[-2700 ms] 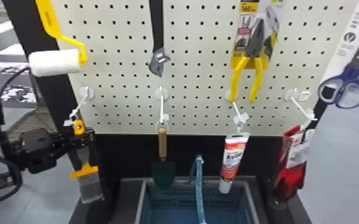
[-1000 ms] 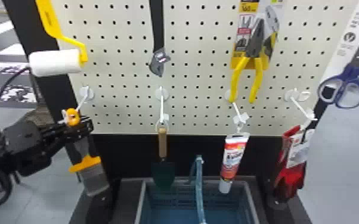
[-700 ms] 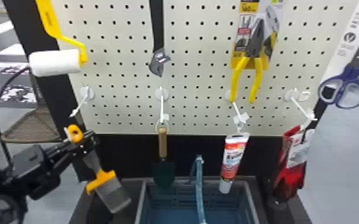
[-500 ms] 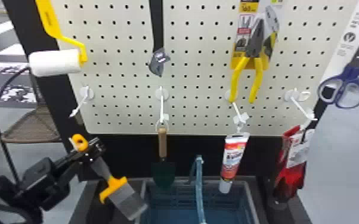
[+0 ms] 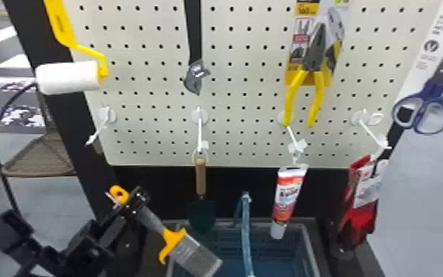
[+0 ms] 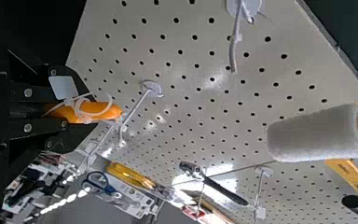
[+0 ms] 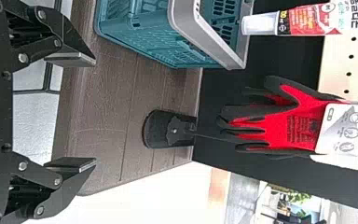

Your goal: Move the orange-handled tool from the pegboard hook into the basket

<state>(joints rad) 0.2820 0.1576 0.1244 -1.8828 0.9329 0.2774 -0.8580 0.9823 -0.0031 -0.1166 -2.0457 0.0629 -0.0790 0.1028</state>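
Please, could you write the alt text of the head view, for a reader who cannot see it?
The robot's left pincer grips a tilted orange-handled tool, its lower end seen against a blue basket's left rim. A trowel, a tube and red gloves hang from a pegboard, with a bare hook at left.

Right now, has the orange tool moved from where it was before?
Yes. In the head view, the tool has come off its hook and gone down and to the right of it, toward the basket.
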